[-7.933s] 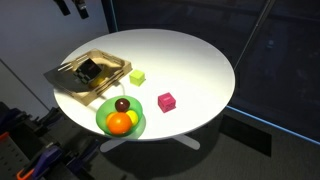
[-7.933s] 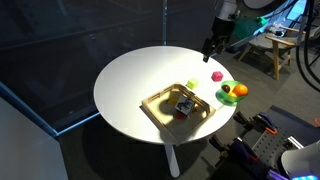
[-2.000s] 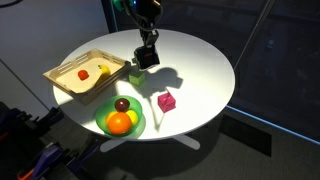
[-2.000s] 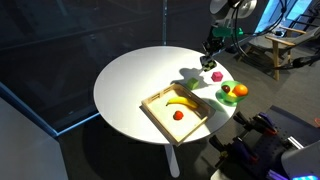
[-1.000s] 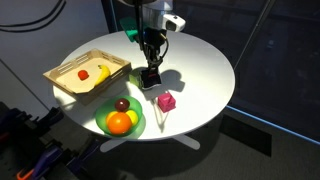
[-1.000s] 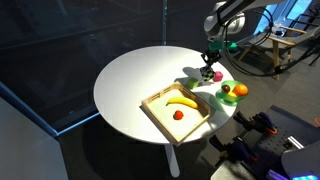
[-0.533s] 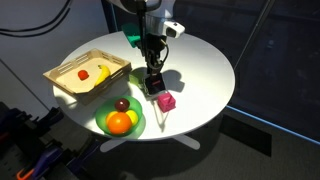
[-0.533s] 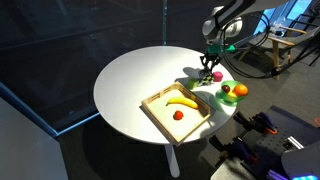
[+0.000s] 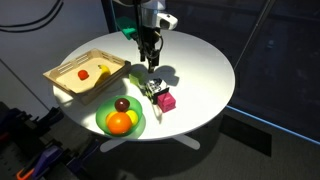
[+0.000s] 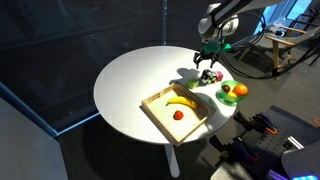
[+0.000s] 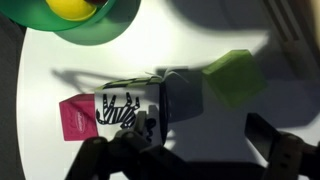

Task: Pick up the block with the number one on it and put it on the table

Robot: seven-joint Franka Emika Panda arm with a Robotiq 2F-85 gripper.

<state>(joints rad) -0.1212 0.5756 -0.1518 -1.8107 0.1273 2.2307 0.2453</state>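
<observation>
The block with the number one [image 9: 154, 90] is a cube with a black zebra on a white face. It stands on the white round table [image 9: 200, 60], touching or almost touching the magenta cube [image 9: 166, 101]. It also shows in an exterior view [image 10: 206, 77] and in the wrist view [image 11: 150, 104]. My gripper [image 9: 151, 63] hangs open and empty a little above it, and the block lies partly under its left finger in the wrist view. The yellow-green cube [image 11: 232, 78] sits close on the block's other side.
A wooden tray [image 9: 68, 86] with a banana [image 9: 100, 70] and a red fruit stands at the table's edge. A green bowl [image 9: 104, 122] of fruit sits near the magenta cube. In an exterior view the tray [image 10: 160, 116] and bowl [image 10: 229, 98] flank the cubes.
My gripper carried the block down beside the magenta cube, let go of it and rose. The block now stands free on the table.
</observation>
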